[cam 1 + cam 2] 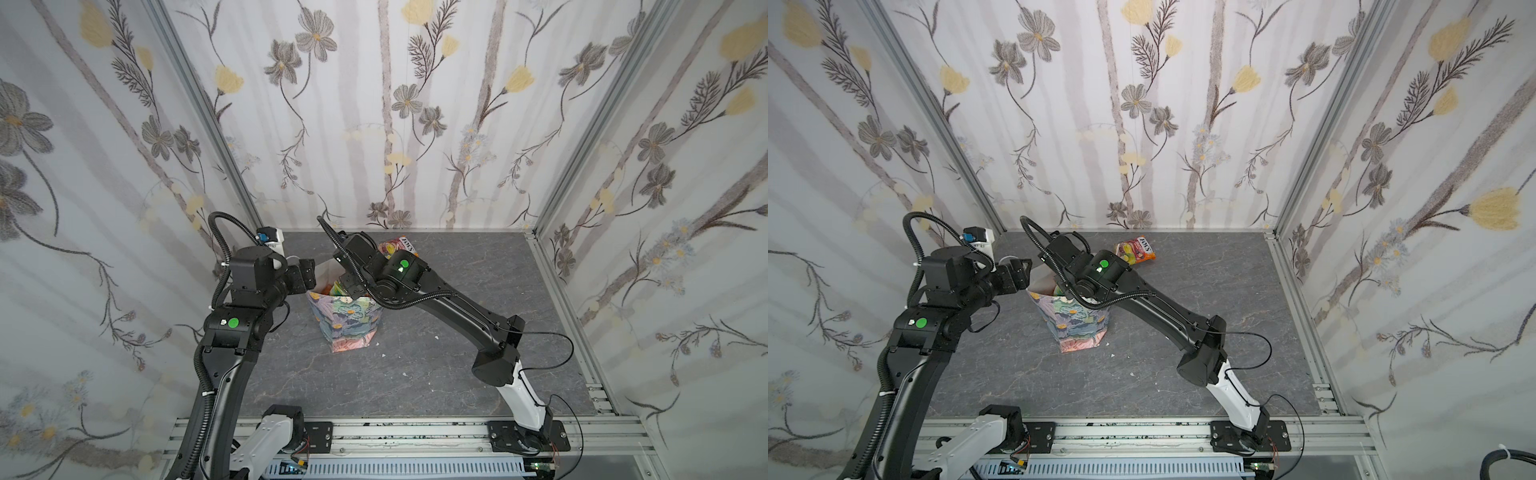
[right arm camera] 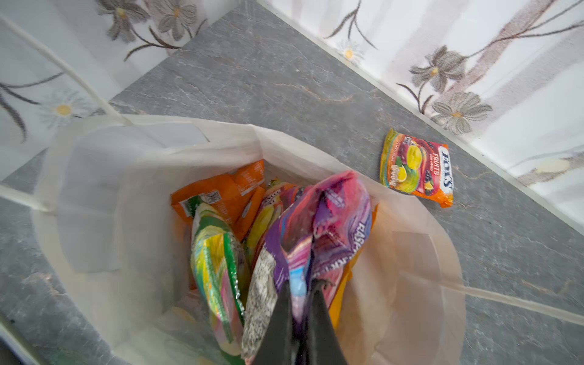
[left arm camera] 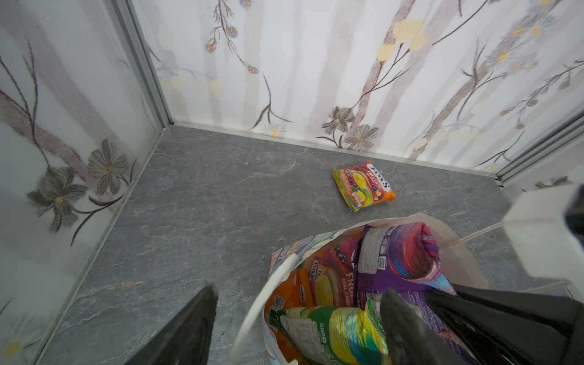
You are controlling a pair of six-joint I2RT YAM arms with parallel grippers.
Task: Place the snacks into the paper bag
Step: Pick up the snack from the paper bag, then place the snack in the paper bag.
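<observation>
Evidently a drop-in was in hand: the purple packet was pinched between the right jaws inside the paper bag, the left jaws spread astride its rim. Release seemed called for next, then a reach for the FOX'S packet, lying on the worktop beyond the jaws.

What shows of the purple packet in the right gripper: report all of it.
The purple packet is glossy, crinkled film, purple and pink with white lettering. It sits upright inside the paper bag, creased along its middle and pinched by the shut right gripper, close beside a green-yellow packet.
</observation>
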